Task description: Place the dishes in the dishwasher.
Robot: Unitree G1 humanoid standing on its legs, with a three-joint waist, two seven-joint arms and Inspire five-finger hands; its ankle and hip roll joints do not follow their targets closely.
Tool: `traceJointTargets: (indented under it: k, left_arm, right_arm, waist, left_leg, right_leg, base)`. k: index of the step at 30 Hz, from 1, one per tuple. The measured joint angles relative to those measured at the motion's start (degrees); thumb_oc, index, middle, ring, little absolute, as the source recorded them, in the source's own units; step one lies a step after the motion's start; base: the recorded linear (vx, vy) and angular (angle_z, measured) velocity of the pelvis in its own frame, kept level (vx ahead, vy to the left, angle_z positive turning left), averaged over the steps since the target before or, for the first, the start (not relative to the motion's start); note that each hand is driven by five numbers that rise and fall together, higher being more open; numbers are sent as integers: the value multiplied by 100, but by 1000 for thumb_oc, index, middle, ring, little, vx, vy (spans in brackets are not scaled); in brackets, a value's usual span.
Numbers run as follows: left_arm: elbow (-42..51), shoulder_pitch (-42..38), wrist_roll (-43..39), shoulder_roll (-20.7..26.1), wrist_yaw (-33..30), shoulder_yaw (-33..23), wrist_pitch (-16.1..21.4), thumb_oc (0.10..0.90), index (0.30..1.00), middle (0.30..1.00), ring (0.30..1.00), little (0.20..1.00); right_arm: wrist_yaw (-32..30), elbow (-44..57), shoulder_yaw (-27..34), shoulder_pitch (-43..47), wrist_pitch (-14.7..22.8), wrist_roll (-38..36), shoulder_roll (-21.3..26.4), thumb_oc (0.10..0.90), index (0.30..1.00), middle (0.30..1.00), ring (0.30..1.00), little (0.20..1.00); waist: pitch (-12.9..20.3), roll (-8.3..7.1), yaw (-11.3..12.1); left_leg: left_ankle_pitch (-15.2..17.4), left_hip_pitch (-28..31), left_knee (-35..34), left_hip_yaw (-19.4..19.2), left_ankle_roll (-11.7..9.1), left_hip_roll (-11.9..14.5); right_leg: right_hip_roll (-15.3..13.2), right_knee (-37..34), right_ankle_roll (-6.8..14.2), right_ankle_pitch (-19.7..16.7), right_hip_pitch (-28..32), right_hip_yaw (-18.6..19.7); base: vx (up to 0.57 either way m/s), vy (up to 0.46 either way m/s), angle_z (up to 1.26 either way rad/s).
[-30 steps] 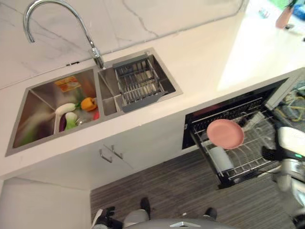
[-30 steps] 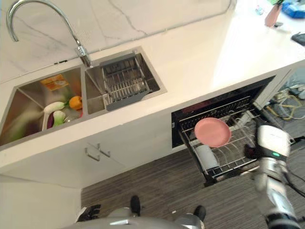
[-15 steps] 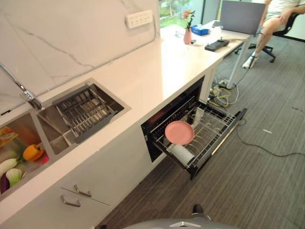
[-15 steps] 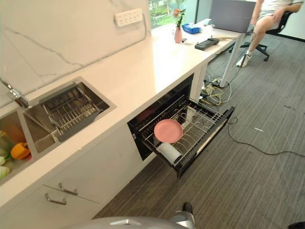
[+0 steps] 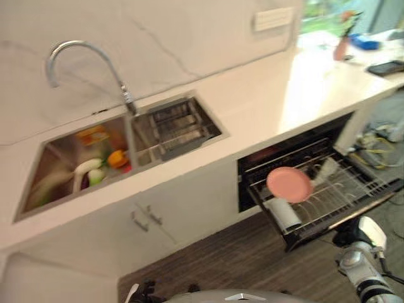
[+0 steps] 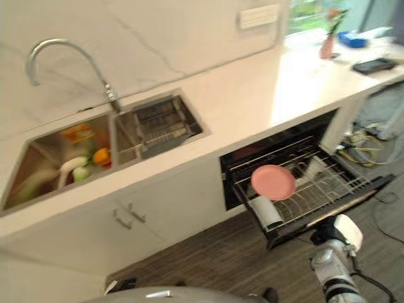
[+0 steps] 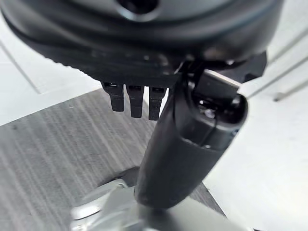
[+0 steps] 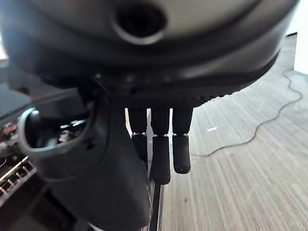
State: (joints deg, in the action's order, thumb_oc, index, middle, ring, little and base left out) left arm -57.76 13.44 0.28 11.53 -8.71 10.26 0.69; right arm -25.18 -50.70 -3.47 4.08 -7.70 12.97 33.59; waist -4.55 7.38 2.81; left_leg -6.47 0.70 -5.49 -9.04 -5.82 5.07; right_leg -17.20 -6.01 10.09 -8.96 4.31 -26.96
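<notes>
A pink plate (image 5: 289, 184) stands upright in the pulled-out dishwasher rack (image 5: 353, 189), with a white cup (image 5: 283, 213) lying on its side just in front of it. My right hand (image 6: 325, 235) hangs low by the rack's front edge; in the right wrist view its fingers (image 8: 161, 154) are closed and hold nothing. My left hand (image 7: 187, 144) hangs beside the white cabinet over the floor, its fingers straight and empty. The left sink basin (image 5: 57, 183) holds an orange pepper (image 5: 116, 158), green vegetables and a white dish-like thing (image 5: 85, 169).
A grey drainer basket (image 5: 180, 126) sits in the right basin under the curved tap (image 5: 82, 47). The white counter carries a pink vase (image 5: 341, 47) and a dark flat device (image 5: 385, 67) at the far right. Cables (image 5: 379, 136) lie on the floor beyond the open dishwasher.
The whole picture has swung back toward the sink, so the camera moved. The plate and cup stay in the rack. My right arm now shows at the lower right.
</notes>
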Motion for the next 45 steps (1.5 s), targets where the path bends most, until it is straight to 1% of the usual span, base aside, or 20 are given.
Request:
traceJointTargets:
  k: [5, 10, 14, 19, 23, 24, 25, 28, 30, 31, 34, 35, 36, 37, 39, 40, 41, 42, 44, 45]
  left_arm:
    - [4, 202, -233, -21, 47, 9, 37, 800, 900, 900, 900, 900]
    - [-140, 157, -293, -23, 45, -9, 40, 800, 900, 900, 900, 900]
    - [-206, 130, -427, -20, 37, -46, 46, 800, 900, 900, 900, 900]
    - [-186, -176, -480, -7, 1, -78, 57, 800, 900, 900, 900, 900]
    - [81, -698, -651, 69, -79, -177, 180, 800, 900, 900, 900, 900]
    - [134, -815, -659, 90, -92, -179, 171, 800, 900, 900, 900, 900]
    - [280, -921, -692, 130, -99, -188, 174, 800, 900, 900, 900, 900]
    - [356, -1277, -901, 180, -94, -457, 234, 800, 900, 900, 900, 900]
    - [175, -1499, -921, 134, -72, -515, 183, 800, 900, 900, 900, 900]
    - [96, -1511, -915, 146, -61, -491, 156, 800, 900, 900, 900, 900]
    - [-360, -1556, -915, 53, -10, -493, 28, 800, 900, 900, 900, 900]
    - [-597, -1420, -913, -16, 46, -504, -38, 800, 900, 900, 900, 900]
    - [-911, -1364, -914, 29, 150, -513, -97, 800, 900, 900, 900, 900]
    - [-1022, -1293, -919, 95, 177, -508, -112, 800, 900, 900, 900, 900]
    - [-1087, -1235, -1020, 316, 272, -507, -113, 800, 900, 900, 900, 900]
    - [-1168, -1265, -1182, 440, 320, -537, -128, 800, 900, 900, 900, 900]
    - [-1168, -1265, -1182, 440, 320, -537, -128, 800, 900, 900, 900, 900]
    - [-1181, -1309, -1313, 471, 411, -684, -101, 800, 900, 900, 900, 900]
    - [-1422, -1456, -1305, 388, 550, -737, -89, 800, 900, 900, 900, 900]
    - [-1524, -1472, -1301, 373, 556, -775, -130, 800, 900, 900, 900, 900]
  right_arm:
    - [-51, -288, 19, 506, -123, -246, 403, 400, 300, 300, 300, 300]
    - [-52, -305, 3, 950, -211, -416, 632, 400, 300, 300, 300, 300]
    - [-54, -264, -126, 1591, -231, -411, 643, 400, 300, 300, 300, 300]
    - [-115, -55, -511, 2144, -207, -394, 747, 400, 300, 300, 300, 300]
    - [-238, 263, -749, 2259, -64, -245, 600, 400, 300, 300, 300, 300]
    - [-220, 265, -774, 2259, -57, -168, 562, 573, 559, 559, 559, 559]
    - [-222, 273, -834, 2234, 26, -135, 484, 800, 900, 900, 900, 900]
    - [-180, 284, -811, 2016, 283, 37, -64, 800, 900, 900, 900, 900]
    - [-163, 321, -194, 1584, 539, 14, -581, 800, 900, 900, 900, 900]
    - [-193, 229, -137, 1368, 518, -244, -953, 800, 900, 900, 900, 900]
    - [26, -309, -145, 632, 629, -530, -1608, 800, 900, 900, 900, 900]
    - [163, -523, -121, 284, 581, -664, -1684, 800, 900, 900, 900, 900]
    - [346, -832, -124, -76, 471, -744, -1807, 800, 900, 900, 900, 900]
    - [414, -957, -126, -301, 384, -864, -1882, 800, 900, 900, 900, 900]
    - [522, -1253, -217, -753, 380, -970, -2015, 800, 900, 900, 900, 900]
    - [678, -1396, -256, -956, 382, -986, -2070, 800, 900, 900, 900, 900]
    - [678, -1396, -256, -956, 382, -986, -2070, 800, 900, 900, 900, 900]
    - [841, -1725, -283, -1041, 303, -1027, -2125, 800, 900, 900, 900, 900]
    - [989, -1982, -445, -1145, 290, -1028, -2207, 800, 900, 900, 900, 900]
    - [1146, -2136, -472, -1153, 270, -1028, -2267, 800, 900, 900, 900, 900]
  waist:
    - [-280, 325, 109]
    - [-440, 413, 393]
    - [-754, 237, 661]
    - [-1059, 55, 792]
    - [-1446, -257, 878]
    - [-1503, -295, 883]
    - [-1559, -362, 885]
    - [-1686, -593, 972]
    - [-1693, -652, 938]
    - [-1652, -765, 805]
    - [-1538, -789, 458]
    - [-1512, -693, 158]
    - [-1398, -631, -12]
    - [-1248, -651, -55]
    - [-981, -794, -252]
    - [-908, -906, -350]
    - [-908, -906, -350]
    - [-853, -1012, -471]
    - [-747, -1111, -525]
    - [-654, -1117, -572]
  left_leg:
    - [-93, -357, -5, 556, 80, -282]
    - [-256, -724, -3, 811, 89, -320]
    - [-357, -1034, 29, 936, 162, -372]
    - [-409, -1352, 40, 1080, 157, -381]
    - [-407, -1516, 88, 1150, 154, -396]
    - [-408, -1537, 108, 1161, 154, -403]
    - [-396, -1565, 133, 1169, 143, -403]
    - [-302, -1602, 263, 1173, 116, -369]
    - [-192, -1613, 433, 1179, 146, -388]
    - [-9, -1578, 571, 1149, 131, -399]
    - [347, -1392, 1019, 1033, 299, -430]
    - [387, -1109, 1135, 817, 501, -442]
    - [486, -731, 1017, 821, 573, -314]
    - [542, -645, 883, 795, 631, -248]
    - [458, -384, 612, 814, 636, -191]
    - [391, -257, 394, 885, 623, -191]
    - [391, -257, 394, 885, 623, -191]
    - [316, -90, 232, 959, 560, -270]
    - [291, 108, 40, 1103, 501, -361]
    - [288, 181, -8, 1146, 453, -375]
  right_leg:
    - [-218, 2, 105, -25, 108, -634]
    - [-231, 3, 128, -7, 89, -1134]
    - [-248, 26, 117, -64, -134, -1249]
    - [-215, 31, 129, -89, -339, -1396]
    - [-203, 33, 107, -78, -424, -1483]
    - [-205, 33, 103, -82, -427, -1491]
    - [-203, 33, 103, -82, -437, -1502]
    - [-166, 34, 29, -37, -413, -1495]
    - [-178, 71, 28, -33, -299, -1497]
    - [-225, 165, -29, -10, -264, -1437]
    - [-529, 1084, -68, 19, -253, -1069]
    - [-844, 2094, -120, 19, -369, -556]
    - [-806, 2886, -138, 129, -642, 441]
    - [-646, 3088, -41, 359, -843, 886]
    - [-154, 2683, -23, 860, -1042, 1343]
    - [253, 2002, -100, 1064, -999, 1750]
    - [253, 2002, -100, 1064, -999, 1750]
    - [574, 988, -101, 1037, -917, 2058]
    - [610, 662, -25, 926, -665, 2067]
    - [615, 697, -107, 826, -586, 2080]
  base:
    - [23, 60, 58]
    - [37, 55, 52]
    - [-9, 38, 22]
    - [11, 21, 17]
    - [7, 9, 10]
    - [29, 7, 5]
    - [50, 17, 5]
    - [102, 54, 1]
    - [150, 129, 11]
    - [122, 129, 14]
    - [141, 273, 11]
    - [62, 43, 11]
    - [119, -85, 8]
    - [101, -191, -22]
    - [88, -250, -4]
    - [64, -154, 19]
    - [127, -225, 29]
    - [113, -231, 21]
    - [130, -288, 47]
    - [115, -253, 63]
